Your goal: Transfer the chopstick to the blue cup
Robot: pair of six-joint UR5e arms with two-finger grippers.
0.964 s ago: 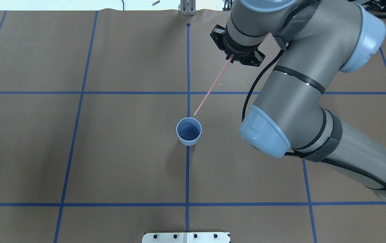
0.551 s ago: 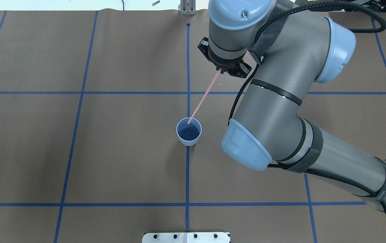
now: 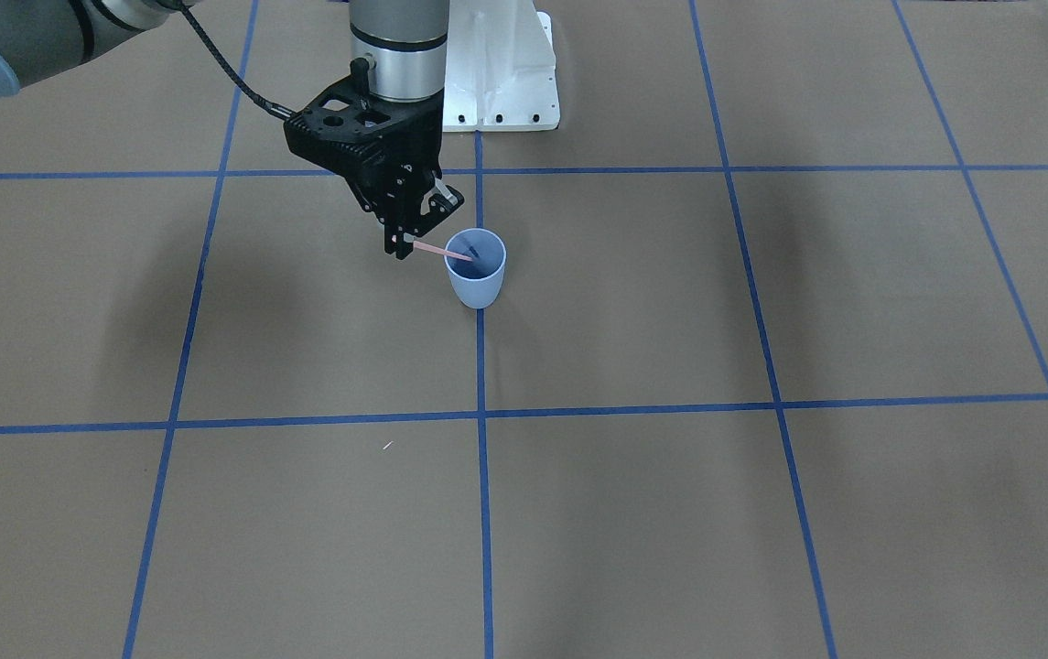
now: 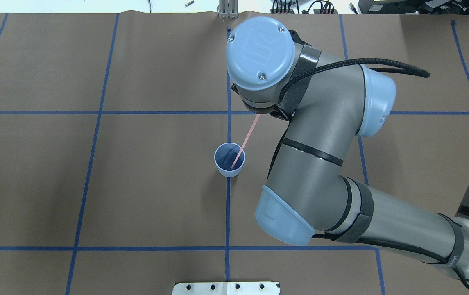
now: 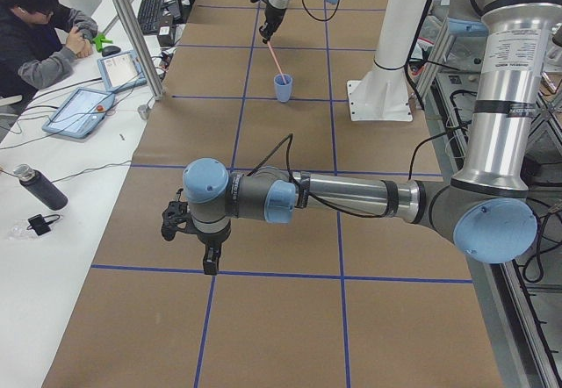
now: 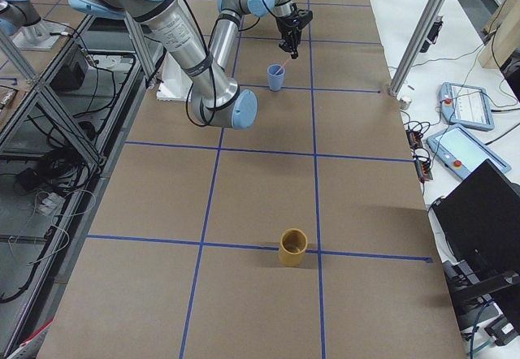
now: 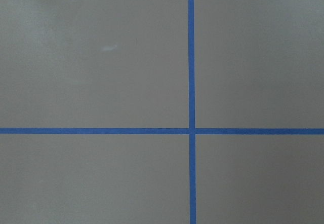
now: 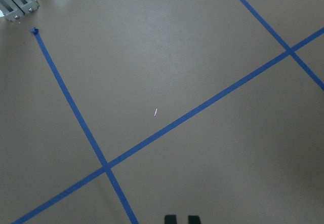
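Note:
The pale blue cup point(image 4: 220, 165) stands upright on the table's centre line; it also shows in the front view point(image 3: 476, 284). My right gripper point(image 3: 403, 245) is shut on the upper end of the pink chopstick point(image 4: 245, 137). The stick slants down from the gripper, and its lower end is inside the cup point(image 3: 461, 256). In the overhead view the wrist hides the right gripper. My left gripper point(image 5: 210, 263) shows only in the exterior left view, low over bare table far from the cup; I cannot tell whether it is open or shut.
A yellow cup point(image 6: 292, 247) stands on the table toward the robot's right end. The white base plate point(image 3: 501, 87) lies behind the blue cup. An operator point(image 5: 39, 28) sits with tablets beyond the table's far edge. The brown mat point(image 4: 136, 184) carries blue tape lines.
My right arm has swung toward the cup and lowered the chopstick. Its tip went from just outside the cup's far rim to inside the cup.

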